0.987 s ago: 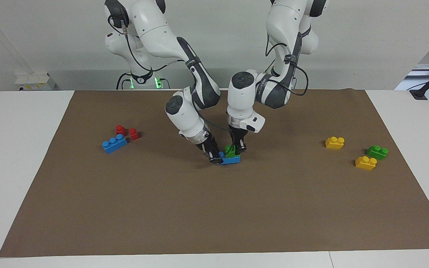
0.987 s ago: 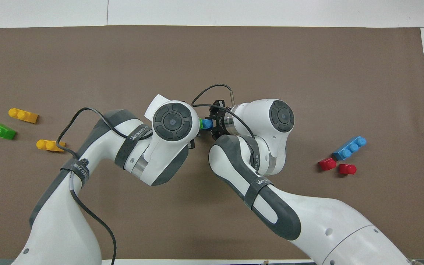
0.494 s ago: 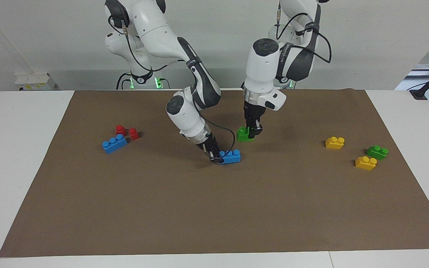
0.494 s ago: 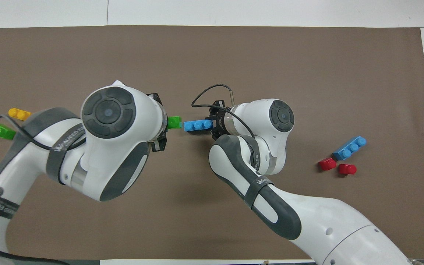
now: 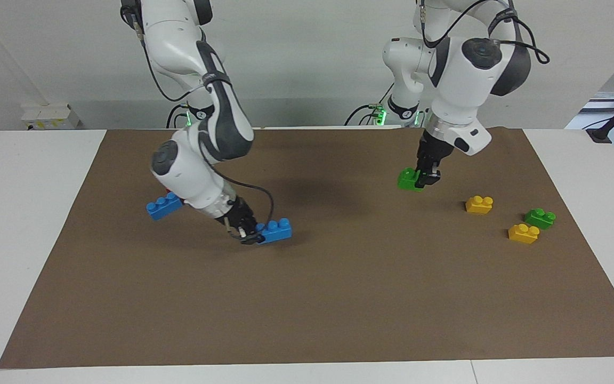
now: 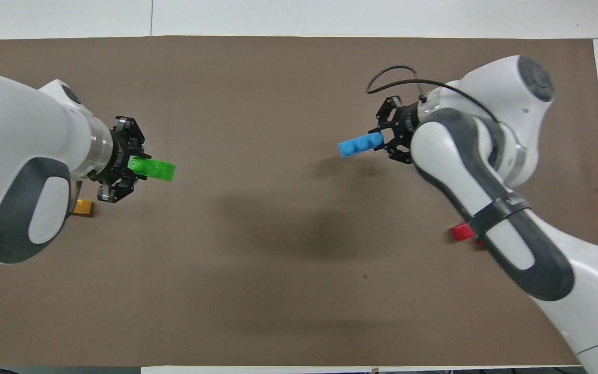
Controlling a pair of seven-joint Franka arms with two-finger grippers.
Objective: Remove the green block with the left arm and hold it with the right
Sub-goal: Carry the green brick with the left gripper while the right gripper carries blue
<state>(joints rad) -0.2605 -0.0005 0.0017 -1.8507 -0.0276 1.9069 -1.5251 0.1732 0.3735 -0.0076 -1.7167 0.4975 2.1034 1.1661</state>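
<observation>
The bright-green block is off the blue brick and hangs in my left gripper, which is shut on it over the mat toward the left arm's end. It also shows in the overhead view, sticking out of the left gripper. My right gripper is shut on one end of a blue brick and holds it low over the mat toward the right arm's end. The overhead view shows the same blue brick in the right gripper.
A second blue brick lies by the right arm's elbow, with a red block partly hidden under that arm. Two yellow bricks and a darker green brick lie at the left arm's end.
The two arms have drawn apart. The left gripper carried the green block toward its own end of the table. The right gripper carried the blue brick toward its end.
</observation>
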